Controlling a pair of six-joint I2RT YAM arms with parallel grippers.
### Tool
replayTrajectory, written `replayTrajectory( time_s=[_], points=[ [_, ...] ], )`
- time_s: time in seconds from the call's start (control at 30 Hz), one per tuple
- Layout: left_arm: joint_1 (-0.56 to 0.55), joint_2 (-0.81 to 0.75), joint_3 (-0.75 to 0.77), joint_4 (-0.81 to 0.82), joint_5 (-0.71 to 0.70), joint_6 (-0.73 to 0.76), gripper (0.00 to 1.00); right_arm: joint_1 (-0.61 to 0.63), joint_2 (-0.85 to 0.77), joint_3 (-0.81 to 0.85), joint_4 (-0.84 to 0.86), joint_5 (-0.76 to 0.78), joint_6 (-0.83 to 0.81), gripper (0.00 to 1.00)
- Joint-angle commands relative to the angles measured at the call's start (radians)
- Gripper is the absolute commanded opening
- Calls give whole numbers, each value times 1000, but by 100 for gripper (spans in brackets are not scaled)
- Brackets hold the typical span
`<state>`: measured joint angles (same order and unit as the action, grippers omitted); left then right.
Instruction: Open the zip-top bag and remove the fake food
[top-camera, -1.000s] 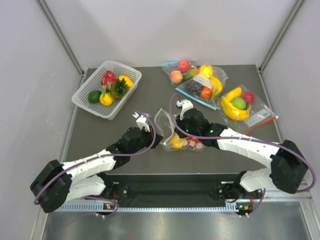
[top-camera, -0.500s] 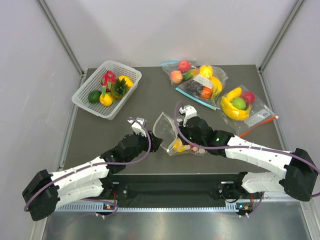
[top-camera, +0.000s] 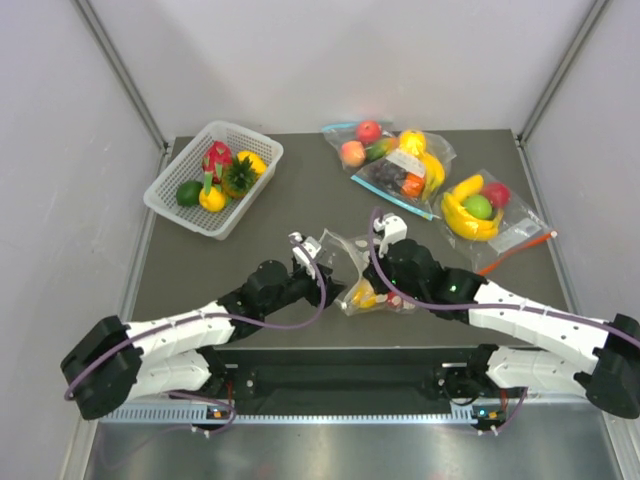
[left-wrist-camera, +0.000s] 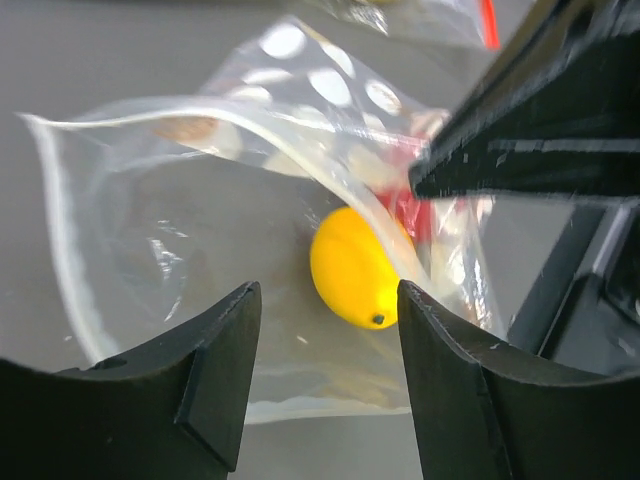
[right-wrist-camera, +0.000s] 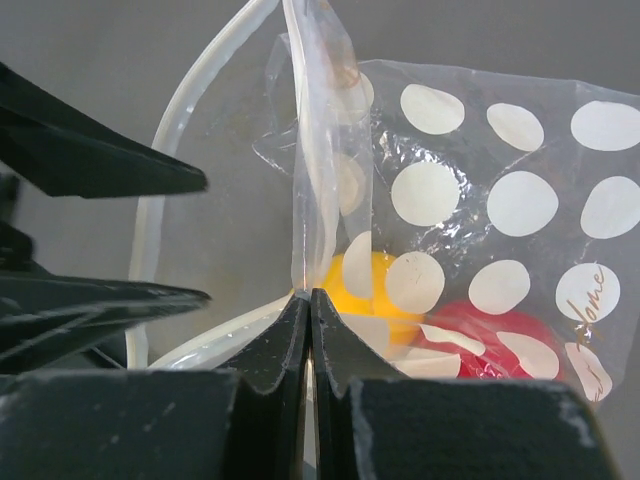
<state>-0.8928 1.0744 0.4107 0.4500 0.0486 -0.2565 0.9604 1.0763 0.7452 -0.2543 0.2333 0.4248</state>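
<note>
**Top external:** Your two arms met at the near middle of the dark table (top-camera: 300, 200), with the zip-top bag (top-camera: 345, 262) between them. The right gripper (top-camera: 368, 272) was at the bag's right side and the left gripper (top-camera: 328, 283) just beside its left. A yellow fruit (top-camera: 362, 297) and a red piece (top-camera: 392, 297) lay in the bag's near end. Well apart at the far left stood a white basket (top-camera: 165, 200) of toy fruit. A bag with a blue zip strip (top-camera: 400, 175) and a bag of bananas (top-camera: 478, 208) lay at the far right.

**Left wrist:** Your left gripper (left-wrist-camera: 325, 300) had its fingers spread apart, with nothing between them. It faced the mouth of the dotted zip-top bag (left-wrist-camera: 180, 210), which gaped open. The yellow fruit (left-wrist-camera: 352, 265) rested inside, with the red piece (left-wrist-camera: 412, 212) behind it. The right gripper's black fingers (left-wrist-camera: 540, 120) crossed the upper right corner.

**Right wrist:** Your right gripper (right-wrist-camera: 310, 305) had its fingers pressed together on one wall of the zip-top bag (right-wrist-camera: 480, 170), pinching the clear film at the open edge and holding it upright. The yellow fruit (right-wrist-camera: 362, 283) and the red piece (right-wrist-camera: 485, 335) showed through the white dots. At the left, the left gripper (right-wrist-camera: 200, 240) stood parted beside the rim of the bag's mouth.
</note>
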Motion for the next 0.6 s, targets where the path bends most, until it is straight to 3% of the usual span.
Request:
replayTrajectory(
  time_s=[0.0,0.37,0.57],
  points=[
    [-5,56,19,147,129,83,61,15,-56,-12,12,-11,19,0],
    [-5,223,42,180,233,138,62,15,-82,-38,18,-38,23,0],
    [-5,297,13,327,347,62,63,15,-55,-63,43,-20,37,0]
  ],
)
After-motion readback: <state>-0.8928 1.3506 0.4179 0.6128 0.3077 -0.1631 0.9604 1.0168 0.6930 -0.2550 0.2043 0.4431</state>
